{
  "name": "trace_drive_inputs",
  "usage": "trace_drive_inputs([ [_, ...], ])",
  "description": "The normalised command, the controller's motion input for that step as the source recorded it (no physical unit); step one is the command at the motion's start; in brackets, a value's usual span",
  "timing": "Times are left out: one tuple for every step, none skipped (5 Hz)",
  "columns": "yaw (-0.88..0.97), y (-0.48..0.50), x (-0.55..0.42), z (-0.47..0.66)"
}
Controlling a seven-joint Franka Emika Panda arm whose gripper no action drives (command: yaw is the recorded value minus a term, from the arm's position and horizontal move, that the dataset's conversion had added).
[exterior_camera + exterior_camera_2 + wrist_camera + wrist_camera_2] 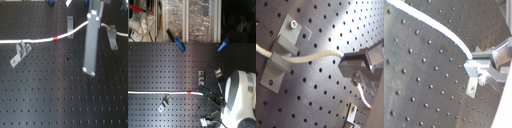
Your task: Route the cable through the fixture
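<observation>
The white cable [35, 40] runs from the first exterior view's left edge over a grey bracket fixture [20, 53]. Past its red band [56, 38] it rises to my gripper [92, 19], which is shut on it. Beyond the gripper the cable goes on past another fixture [112, 36] to the first exterior view's right edge. In the second exterior view the cable [158, 92] and red band [189, 92] lead to the gripper [201, 91]. In the first wrist view the cable [311, 56] lies across a bracket [280, 56] and ends at the fingers [356, 64].
All of this sits on a black perforated board [50, 95]. A third bracket [70, 23] stands behind the cable. The white robot arm [240, 100] fills the second exterior view's lower right. Blue clamps [178, 44] and foil-lined bins [188, 20] sit beyond the board.
</observation>
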Motion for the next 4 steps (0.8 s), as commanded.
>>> trace_drive_inputs([
  [-0.77,0.031,-0.092,0.00],
  [-0.03,-0.006,-0.001,0.00],
  [0.04,0.051,-0.748,0.23],
  [0.00,0.000,0.000,0.03],
])
